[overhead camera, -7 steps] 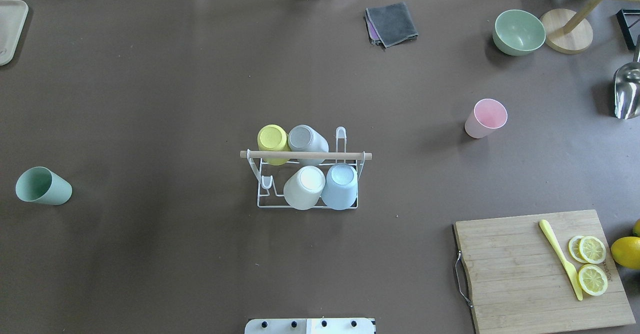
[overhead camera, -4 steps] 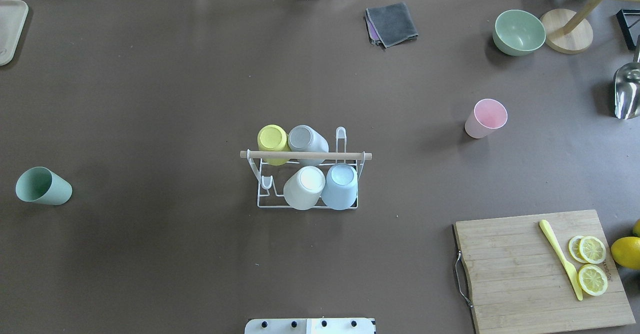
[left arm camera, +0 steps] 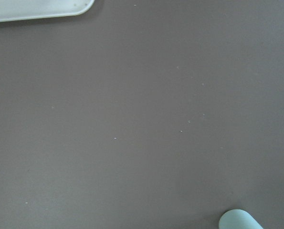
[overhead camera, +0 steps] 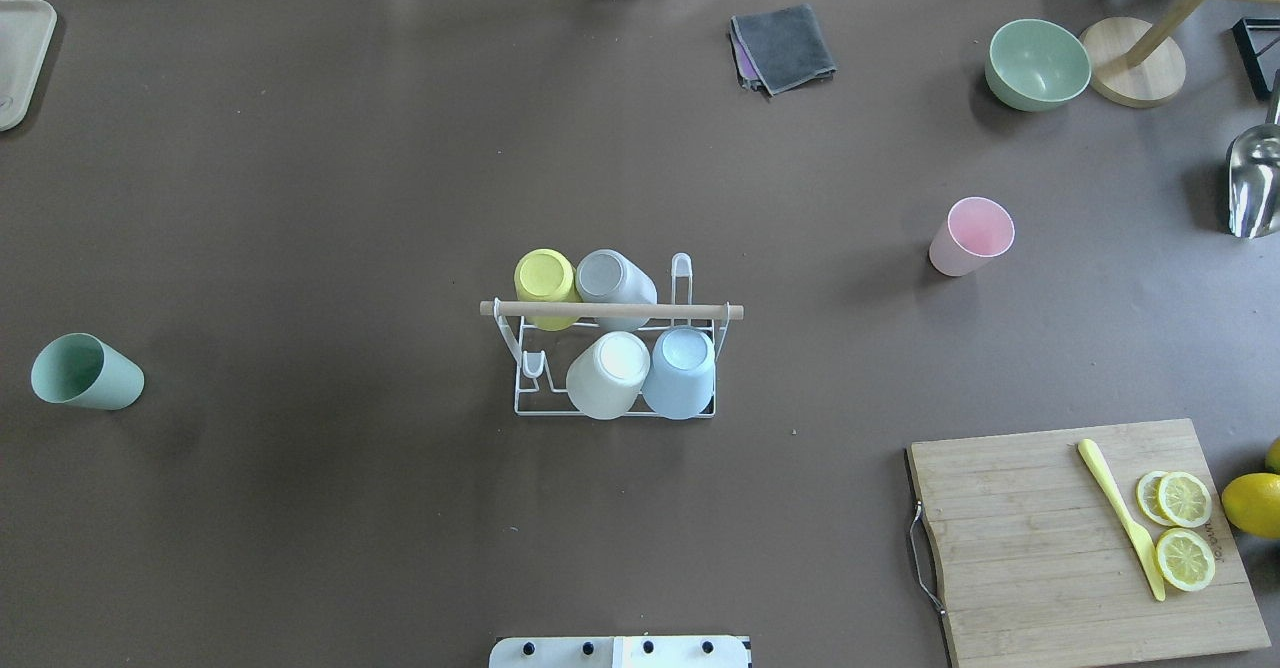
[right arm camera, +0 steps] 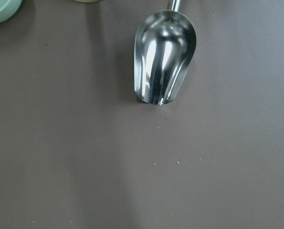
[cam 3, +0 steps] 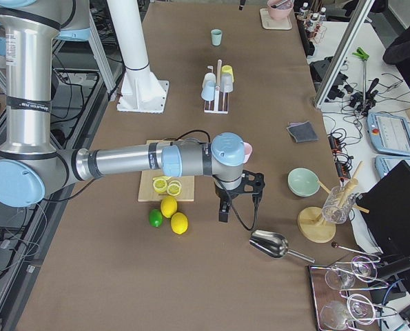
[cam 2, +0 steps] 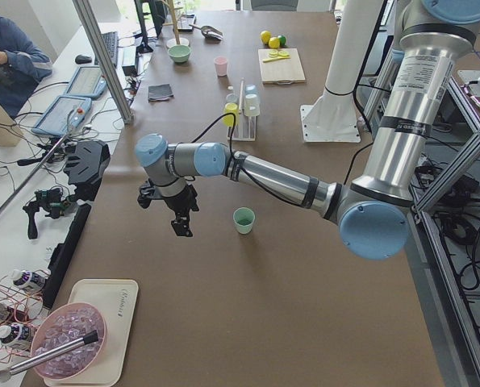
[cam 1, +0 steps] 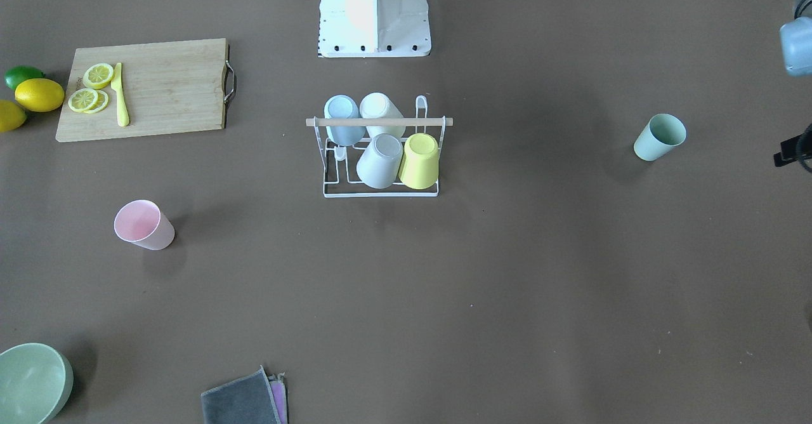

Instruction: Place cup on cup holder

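The white wire cup holder (overhead camera: 610,310) with its wooden rod stands mid-table, and yellow, grey, white and blue cups sit upside down on its prongs. A mint-green cup (overhead camera: 88,373) stands upright far to the left, and a pink cup (overhead camera: 970,236) stands upright to the right. My left gripper (cam 2: 181,228) hangs above the table just beyond the green cup (cam 2: 244,219), apart from it. My right gripper (cam 3: 223,212) hovers past the cutting board near the metal scoop. Both show only in the side views, and both are open.
A cutting board (overhead camera: 1080,538) with lemon slices and a yellow knife lies front right, with whole lemons (overhead camera: 1250,504) beside it. A green bowl (overhead camera: 1038,64), a grey cloth (overhead camera: 783,48), a wooden stand and a metal scoop (right arm camera: 164,57) sit far right. A pale tray (overhead camera: 20,58) lies far left.
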`<state>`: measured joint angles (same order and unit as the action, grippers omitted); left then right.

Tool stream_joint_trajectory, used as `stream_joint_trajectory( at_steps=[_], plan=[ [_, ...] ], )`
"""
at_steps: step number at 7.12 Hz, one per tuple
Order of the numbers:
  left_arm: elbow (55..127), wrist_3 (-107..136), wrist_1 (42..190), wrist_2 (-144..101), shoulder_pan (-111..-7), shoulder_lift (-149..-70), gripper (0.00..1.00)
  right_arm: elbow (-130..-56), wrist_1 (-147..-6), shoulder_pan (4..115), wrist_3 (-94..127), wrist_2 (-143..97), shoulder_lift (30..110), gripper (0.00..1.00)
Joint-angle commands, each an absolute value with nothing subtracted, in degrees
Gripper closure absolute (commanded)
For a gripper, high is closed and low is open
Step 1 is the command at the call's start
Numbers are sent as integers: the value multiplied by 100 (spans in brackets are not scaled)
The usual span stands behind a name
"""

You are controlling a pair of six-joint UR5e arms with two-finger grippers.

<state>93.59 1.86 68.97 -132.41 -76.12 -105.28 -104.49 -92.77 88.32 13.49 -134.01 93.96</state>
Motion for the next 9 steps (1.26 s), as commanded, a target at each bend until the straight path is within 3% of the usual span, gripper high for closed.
stream_joint_trajectory(
  at_steps=[1,3,6,9],
  plan=[
    [9264,185,6891,-13210,-6963,-10670,2,-10450,-9272,8169,1380,-13351,8775,0],
    [8844,185,6882,-13201,-6636,-10853,2,-10267,-9272,7465,1415,-13159,8150,0],
    [8544,-112,5268,-13140,-6373,-11618,2,-9951,-9281,6795,2335,-12982,7227,0],
    [8009,-1131,4941,-12412,-5952,-11847,2,-8714,-9587,6698,2347,-13287,6077,0]
  ],
)
